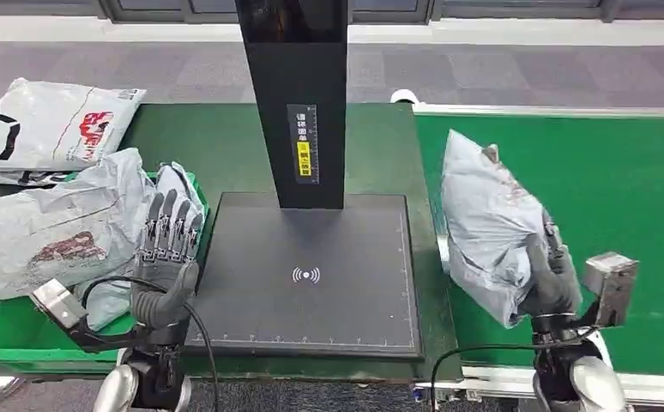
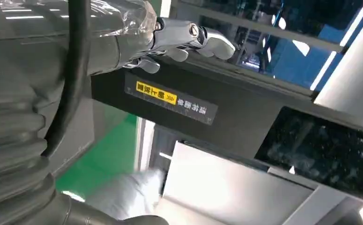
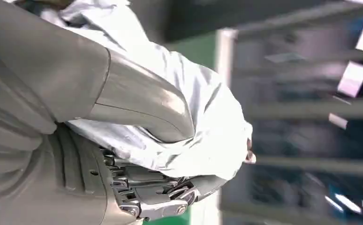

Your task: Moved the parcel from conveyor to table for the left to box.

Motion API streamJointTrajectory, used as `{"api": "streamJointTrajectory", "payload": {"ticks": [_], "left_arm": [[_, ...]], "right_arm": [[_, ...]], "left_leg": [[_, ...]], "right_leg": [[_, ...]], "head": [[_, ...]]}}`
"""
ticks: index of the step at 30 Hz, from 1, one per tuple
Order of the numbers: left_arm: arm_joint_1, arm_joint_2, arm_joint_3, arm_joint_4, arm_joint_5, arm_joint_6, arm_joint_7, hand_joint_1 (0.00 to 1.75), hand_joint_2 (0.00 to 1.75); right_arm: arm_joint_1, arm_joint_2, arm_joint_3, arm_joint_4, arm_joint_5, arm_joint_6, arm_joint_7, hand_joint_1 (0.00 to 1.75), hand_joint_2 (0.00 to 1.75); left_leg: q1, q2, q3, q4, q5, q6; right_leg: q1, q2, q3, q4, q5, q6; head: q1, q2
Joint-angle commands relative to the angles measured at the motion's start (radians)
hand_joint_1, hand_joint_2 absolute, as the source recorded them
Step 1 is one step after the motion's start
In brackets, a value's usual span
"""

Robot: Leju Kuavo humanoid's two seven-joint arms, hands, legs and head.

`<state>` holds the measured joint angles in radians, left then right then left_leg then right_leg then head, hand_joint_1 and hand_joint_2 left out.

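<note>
A grey plastic parcel (image 1: pixel 487 219) is tilted over the near left edge of the green conveyor (image 1: pixel 620 197). My right hand (image 1: pixel 552 275) grips its near end; in the right wrist view the thumb and fingers of that hand (image 3: pixel 137 140) wrap the crinkled parcel (image 3: pixel 203 122). My left hand (image 1: pixel 167 249) is open, fingers straight and spread, hovering at the left edge of the black scale pad (image 1: pixel 311 275), beside the green box (image 1: pixel 11 339). The left wrist view has that hand's fingers (image 2: pixel 184 40) extended in front of the black post.
A black post (image 1: pixel 298 94) with a yellow label rises from the pad's far side. The green box holds grey parcels (image 1: pixel 50 227). A white printed parcel (image 1: pixel 50 124) lies on the dark green table (image 1: pixel 213 146) at the far left.
</note>
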<state>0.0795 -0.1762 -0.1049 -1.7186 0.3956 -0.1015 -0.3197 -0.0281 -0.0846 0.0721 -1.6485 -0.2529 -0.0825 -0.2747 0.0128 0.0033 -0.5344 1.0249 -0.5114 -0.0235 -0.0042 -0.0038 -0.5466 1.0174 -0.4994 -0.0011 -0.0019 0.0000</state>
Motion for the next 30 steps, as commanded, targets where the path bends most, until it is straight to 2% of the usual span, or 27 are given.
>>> {"api": "streamJointTrajectory", "payload": {"ticks": [1,6,10,12,17,18,20,22,24,25,28,30], "left_arm": [[-0.001,-0.006,0.048,0.019,0.006,0.011,0.000,0.00,1.75],[0.004,-0.015,0.054,0.029,0.011,0.013,0.000,0.00,1.75],[-0.006,-0.028,0.052,0.044,0.008,0.004,0.001,0.00,1.75],[-0.010,-0.028,0.049,0.048,0.006,0.004,0.002,0.00,1.75],[-0.010,-0.027,0.050,0.046,0.006,0.004,0.002,0.00,1.75],[-0.010,-0.028,0.050,0.047,0.006,0.003,0.003,0.00,1.75],[-0.024,-0.027,0.042,0.063,0.002,-0.003,0.011,0.00,1.75],[-0.036,-0.026,0.035,0.079,0.001,-0.009,0.017,0.00,1.75],[-0.066,-0.016,0.021,0.110,0.002,-0.017,0.025,0.00,1.75],[-0.079,-0.009,0.017,0.124,0.007,-0.015,0.028,0.00,1.75],[-0.092,0.011,0.013,0.127,0.023,-0.003,0.029,0.00,1.75],[-0.090,0.023,0.012,0.119,0.032,0.005,0.027,0.00,1.75]], "right_arm": [[0.033,0.125,-0.098,-0.188,-0.009,-0.045,-0.031,1.75,1.75],[0.035,0.163,-0.062,-0.218,0.043,-0.135,-0.108,1.75,1.75],[-0.036,0.173,0.047,-0.120,0.091,-0.157,-0.081,1.75,1.75],[-0.054,0.177,0.057,-0.095,0.098,-0.166,-0.082,1.75,1.75],[-0.052,0.167,0.053,-0.095,0.098,-0.164,-0.079,1.75,1.75],[-0.069,0.159,0.070,-0.070,0.095,-0.142,-0.040,1.75,1.75],[-0.154,0.156,0.117,0.084,0.097,-0.085,0.046,1.75,1.75],[-0.236,0.167,0.152,0.244,0.097,-0.062,0.055,1.75,1.75],[-0.363,0.187,0.219,0.488,0.085,0.005,0.105,1.75,1.75],[-0.411,0.205,0.241,0.595,0.061,0.035,0.098,1.75,1.75],[-0.467,0.221,0.332,0.732,0.056,0.083,0.097,1.75,1.75],[-0.482,0.241,0.383,0.788,0.054,0.089,0.089,1.75,1.75]], "left_leg": [[-0.001,0.000,-0.001,-0.001,0.001,0.001],[-0.001,0.001,-0.002,-0.001,0.002,0.001],[-0.002,0.005,-0.001,-0.001,0.003,0.003],[-0.002,0.007,-0.002,-0.004,0.005,0.003],[-0.003,0.002,-0.002,-0.003,0.005,0.003],[-0.003,0.002,-0.003,-0.004,0.006,0.003],[-0.004,0.003,-0.003,-0.003,0.006,0.004],[-0.003,0.006,-0.003,-0.004,0.007,0.004],[-0.003,0.009,-0.002,-0.006,0.008,0.004],[-0.003,0.009,-0.003,-0.003,0.005,0.003],[-0.003,0.010,-0.011,-0.006,0.010,0.003],[-0.003,0.007,-0.004,-0.005,0.012,0.002]], "right_leg": [[-0.001,0.001,-0.002,0.000,0.001,0.000],[-0.002,0.001,-0.003,0.000,0.002,0.001],[-0.003,0.005,-0.003,-0.001,0.003,0.001],[-0.004,0.008,-0.005,-0.002,0.006,0.001],[-0.003,0.002,-0.003,-0.002,0.004,0.002],[-0.003,0.003,-0.004,-0.003,0.005,0.002],[-0.004,0.002,-0.003,-0.002,0.005,0.002],[-0.003,0.006,-0.004,-0.003,0.007,0.002],[-0.003,0.009,-0.004,-0.005,0.009,0.002],[-0.003,0.008,-0.003,-0.001,0.006,0.001],[-0.003,0.009,-0.007,-0.004,0.012,0.001],[-0.002,0.006,-0.007,-0.003,0.011,0.000]], "head": [[0.000,0.000],[0.000,0.000],[0.000,0.000],[0.000,0.000],[0.000,0.000],[0.000,0.000],[0.000,0.000],[0.000,0.000],[0.000,0.000],[0.000,0.000],[0.000,0.000],[0.000,0.000]]}}
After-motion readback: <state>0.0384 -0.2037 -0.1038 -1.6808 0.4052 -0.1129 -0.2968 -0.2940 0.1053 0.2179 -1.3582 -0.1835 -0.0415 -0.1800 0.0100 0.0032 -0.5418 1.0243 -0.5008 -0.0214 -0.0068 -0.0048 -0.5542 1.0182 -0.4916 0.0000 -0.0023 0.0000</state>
